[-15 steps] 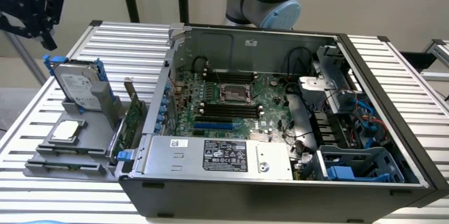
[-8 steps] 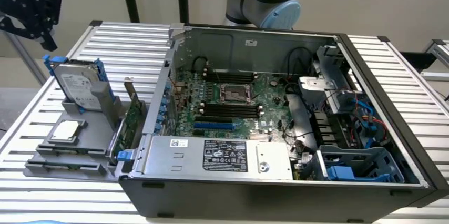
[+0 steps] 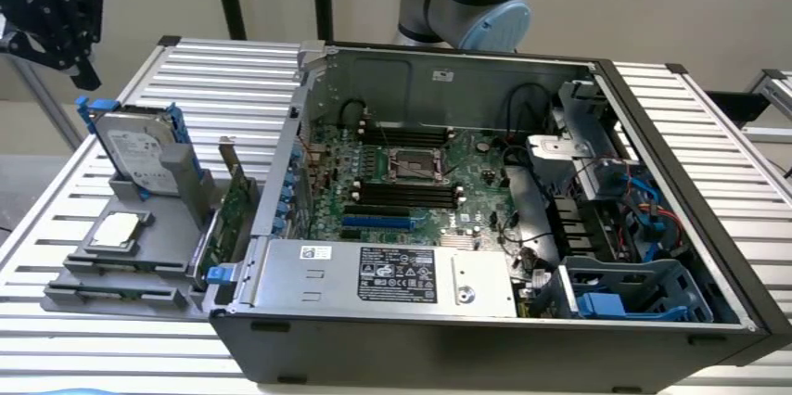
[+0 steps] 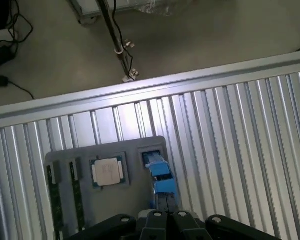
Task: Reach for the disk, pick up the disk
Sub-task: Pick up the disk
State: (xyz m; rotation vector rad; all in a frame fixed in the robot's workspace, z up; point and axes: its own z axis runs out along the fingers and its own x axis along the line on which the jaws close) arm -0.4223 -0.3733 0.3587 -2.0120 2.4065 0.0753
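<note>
A descent slightly off line could strike one of the blue rails and tip the disk (image 3: 134, 149) or wedge it in its slot, and its smooth faces might slip under a shallow grip. It stands on edge in a grey holder (image 3: 77, 295) on the slatted table (image 3: 229, 70), at the left of the exterior frame. The jaws hang in the upper left corner, above the disk and apart from it. Seen from the wrist, the disk lies edge-on, seemingly almost in line. The jaws are pressed together.

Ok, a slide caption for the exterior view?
Hand poised above the upright disk in its grey holder, beside an open computer case on a slatted table.
</note>
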